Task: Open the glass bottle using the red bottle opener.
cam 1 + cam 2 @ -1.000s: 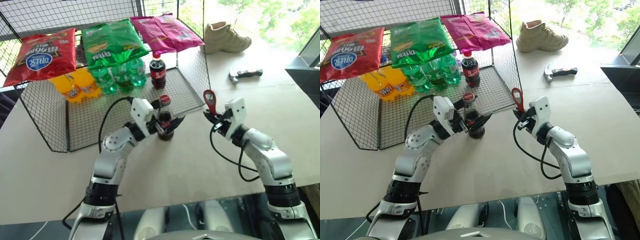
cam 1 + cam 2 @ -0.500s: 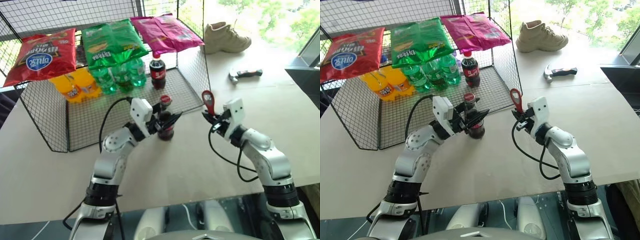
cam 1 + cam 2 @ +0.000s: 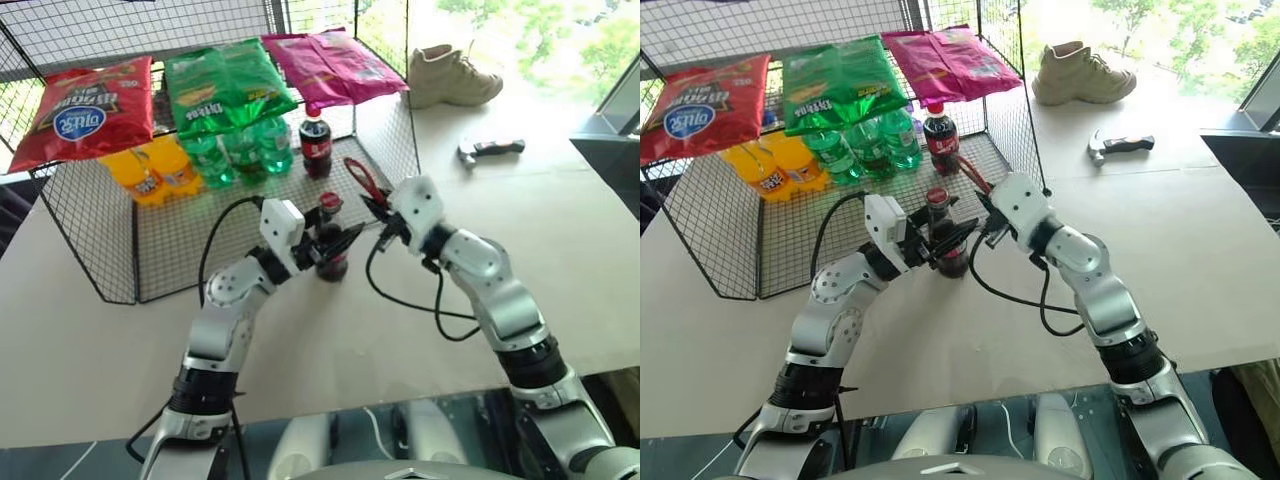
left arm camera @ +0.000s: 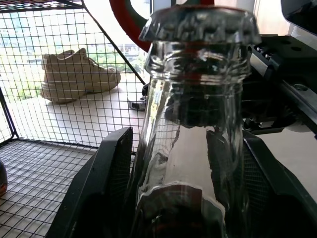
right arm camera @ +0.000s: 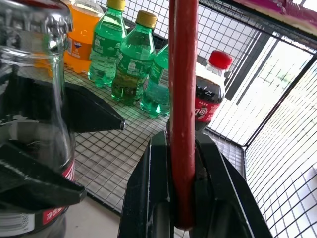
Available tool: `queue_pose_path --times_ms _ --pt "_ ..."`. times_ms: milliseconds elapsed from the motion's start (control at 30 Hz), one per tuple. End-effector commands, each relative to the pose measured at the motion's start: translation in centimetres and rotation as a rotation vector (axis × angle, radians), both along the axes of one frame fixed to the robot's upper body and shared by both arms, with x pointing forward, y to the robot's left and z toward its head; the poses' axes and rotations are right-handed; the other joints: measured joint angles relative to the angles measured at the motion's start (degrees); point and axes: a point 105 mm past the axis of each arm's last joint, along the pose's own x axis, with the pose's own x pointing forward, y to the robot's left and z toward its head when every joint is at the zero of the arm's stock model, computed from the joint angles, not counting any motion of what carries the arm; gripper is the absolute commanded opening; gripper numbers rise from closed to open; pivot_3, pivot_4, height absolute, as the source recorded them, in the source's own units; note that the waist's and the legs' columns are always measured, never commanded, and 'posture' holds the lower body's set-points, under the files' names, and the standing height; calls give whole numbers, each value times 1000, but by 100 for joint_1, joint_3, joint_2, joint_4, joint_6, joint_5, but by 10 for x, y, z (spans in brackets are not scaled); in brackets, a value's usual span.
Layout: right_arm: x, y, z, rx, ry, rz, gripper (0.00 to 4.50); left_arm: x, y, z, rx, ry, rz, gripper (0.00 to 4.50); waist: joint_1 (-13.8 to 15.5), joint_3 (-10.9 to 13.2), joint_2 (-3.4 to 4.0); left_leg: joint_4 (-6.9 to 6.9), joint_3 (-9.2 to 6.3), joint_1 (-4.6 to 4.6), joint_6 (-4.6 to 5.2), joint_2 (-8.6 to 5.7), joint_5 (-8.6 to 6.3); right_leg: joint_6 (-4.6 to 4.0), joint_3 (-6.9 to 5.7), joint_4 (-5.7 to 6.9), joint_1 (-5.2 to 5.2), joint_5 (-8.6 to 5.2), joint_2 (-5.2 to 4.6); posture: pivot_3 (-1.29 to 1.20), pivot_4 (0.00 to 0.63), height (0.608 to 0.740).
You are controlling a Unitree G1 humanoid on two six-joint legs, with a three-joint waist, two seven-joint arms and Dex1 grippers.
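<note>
Glass bottle: slim, clear glass, dark cola inside, red label band, crown cap on. Stands upright on the bench just in front of the wire cage's open edge.

Left gripper: its two black fingers are partly open and clasp the bottle's body from either side, below the neck.

Red bottle opener: thin, flat, red. Handle clamped in the right gripper, whose fingers are closed tight on it. The opener slants up and away toward the cage, its ring head near the cap; whether it touches the cap cannot be told.

Wire cage: black mesh floor and walls, open toward the robot. Contents, all well behind the glass bottle:
- stouter cola bottle, red screw cap, upright, nearest the glass bottle
- green soda bottles, a cluster, upright
- orange soda bottles, left of the green ones
- red snack bag, green snack bag and pink snack bag, resting in a row over the drinks

Bench, far right part, well apart from the bottle:
- beige sneaker, beyond the cage's right wall
- black-handled metal tool, lying flat in front of the sneaker
</note>
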Motion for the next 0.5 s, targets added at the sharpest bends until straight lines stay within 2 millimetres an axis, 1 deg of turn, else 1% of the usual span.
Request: queue_pose_path --times_ms 33,133,200,267,467,500 --pt "-5 8 12 -93 -172 34 0 -2 -2 2 -6 -13 -6 2250 -7 0 0 0 0 0 0 0 0 0 0 0 0 0 0 0 150 740" --pt "-8 13 8 -189 -288 59 0 -1 -3 2 -8 -12 -5 2250 -14 0 0 -1 1 2 -1 1 0 0 0 2 -1 0 1 0 150 740" --pt "-10 15 5 -215 -347 71 0 -1 -3 2 -8 -11 -6 2250 -7 0 0 -1 1 2 -1 1 0 0 0 3 -1 0 2 0 150 740" --pt "-11 18 4 -231 -407 81 0 -1 -3 1 -9 -9 -6 2250 -3 0 -1 0 1 2 -1 1 1 0 0 3 0 0 2 0 150 740" --pt "-14 18 6 -202 -548 79 0 0 -4 1 -10 -5 -9 2250 -3 -1 -2 0 1 4 -1 0 1 0 2 3 2 0 1 0 150 740" --pt "-15 20 2 -216 -555 94 0 -1 -4 1 -9 -4 -10 2250 -3 -1 -2 0 2 4 -1 0 1 0 3 3 2 0 1 0 150 740"
